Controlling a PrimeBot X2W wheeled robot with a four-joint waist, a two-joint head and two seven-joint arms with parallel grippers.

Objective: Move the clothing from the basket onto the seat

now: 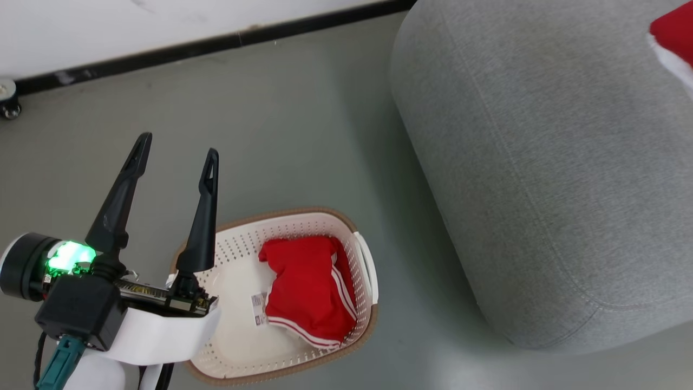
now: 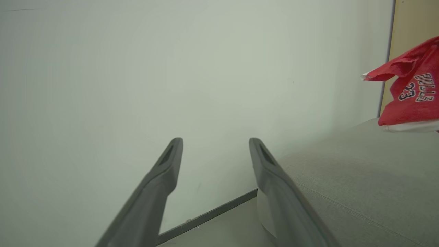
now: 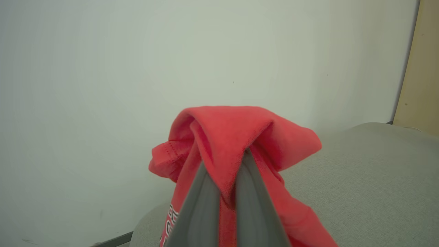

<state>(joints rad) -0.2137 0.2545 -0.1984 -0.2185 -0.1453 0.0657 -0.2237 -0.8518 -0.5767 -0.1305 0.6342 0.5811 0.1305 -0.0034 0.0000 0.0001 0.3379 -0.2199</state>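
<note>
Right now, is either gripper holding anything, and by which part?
The right gripper is shut on a bunched fold of the bright red soft fabric jersey, above the large grey woven-fabric sofa. The left gripper is open, holding nothing.

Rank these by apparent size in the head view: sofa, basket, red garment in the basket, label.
1. sofa, largest even though the frame cuts it off
2. basket
3. red garment
4. label

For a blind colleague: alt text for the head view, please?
A red garment with white stripes lies in a cream laundry basket on the floor beside a large grey sofa. The open left gripper stands at the basket's left; a second red garment shows at the picture's top right.
</note>
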